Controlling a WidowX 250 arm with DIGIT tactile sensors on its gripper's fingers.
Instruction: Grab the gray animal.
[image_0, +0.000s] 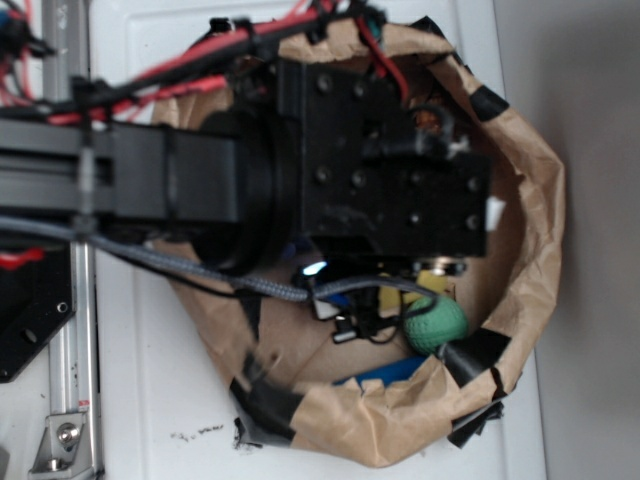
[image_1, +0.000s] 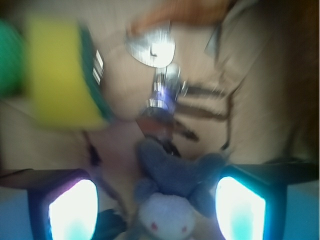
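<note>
While the gripper (image_1: 157, 205) is hanging wide apart over the paper-lined bin (image_0: 530, 240), the gray animal (image_1: 170, 195) is lying directly between its two fingers (image_1: 72, 210), face toward the camera, ears stretching away, body running roughly along the gap, not yet touching.

Robot lab, aluminium rail (image_0: 75, 330), taped paper bin (image_0: 530, 200)

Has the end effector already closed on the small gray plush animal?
No. In the wrist view the gray plush animal lies between the two glowing fingers with clear gaps on both sides.
</note>
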